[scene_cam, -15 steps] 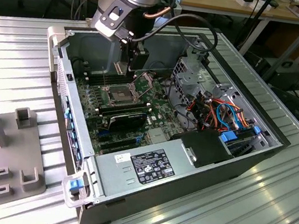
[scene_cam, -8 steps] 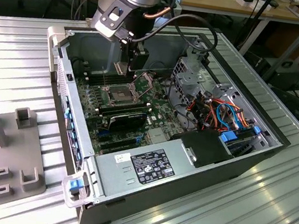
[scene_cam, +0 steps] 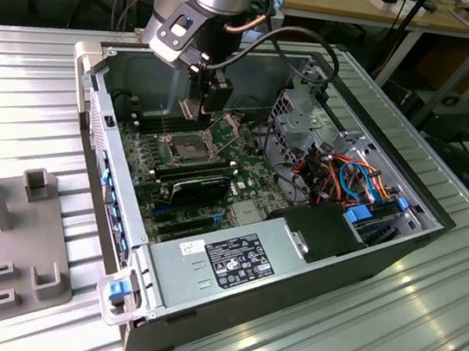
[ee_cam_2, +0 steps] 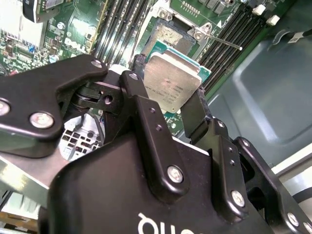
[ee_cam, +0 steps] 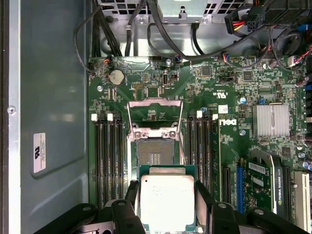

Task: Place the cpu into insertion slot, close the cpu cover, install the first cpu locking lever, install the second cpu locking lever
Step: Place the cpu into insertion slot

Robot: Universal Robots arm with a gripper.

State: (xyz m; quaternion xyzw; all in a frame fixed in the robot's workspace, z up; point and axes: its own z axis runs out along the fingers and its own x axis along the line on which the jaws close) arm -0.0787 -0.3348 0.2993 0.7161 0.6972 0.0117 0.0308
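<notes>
The fingers [ee_cam: 202, 196] are shut on the cpu [ee_cam: 167, 202], one on each side; it hangs flat in the air; the insertion slot [ee_cam: 155, 153] lies bare just ahead of it, lower down on the green board [ee_cam: 229, 92]; the cpu cover [ee_cam: 155, 101] stands open past the slot.
</notes>
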